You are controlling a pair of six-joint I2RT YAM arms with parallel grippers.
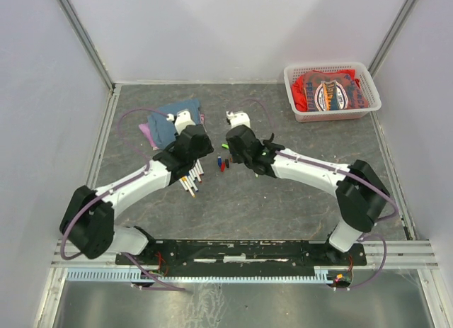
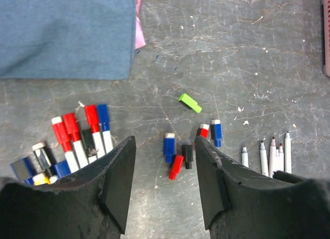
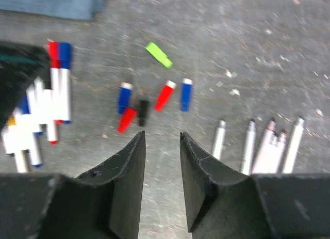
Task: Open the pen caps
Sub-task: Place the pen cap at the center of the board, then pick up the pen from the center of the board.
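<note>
Since both claws stand released with nothing between their fingers, the step in hand looks like fetching the next capped pen. The left claw (image 2: 164, 146) hovers over the surface (image 2: 247, 53) with loose pen caps (image 2: 169, 146) just ahead of its fingertips: two blue, two red, a black one, and a green cap (image 2: 190, 102) farther ahead. The right claw (image 3: 161, 138) has that same scatter ahead of it. Caps not yet pulled sit on the capped pens (image 2: 92, 120), bunched to the left of the left claw's left finger, with their red and blue ends pointing away from it. Bare pens (image 2: 273, 156) lie in a row to that claw's right.

To do it well, I would send the left claw sideways to the bunch and take one barrel only, on the white part, leaving the cap free. The pens lie touching, so it should come down on an outer one or the neighbours may be dragged along. The right claw should then clench on the coloured cap alone and pull straight along the pen's axis, since a skewed pull may jam it.
</note>
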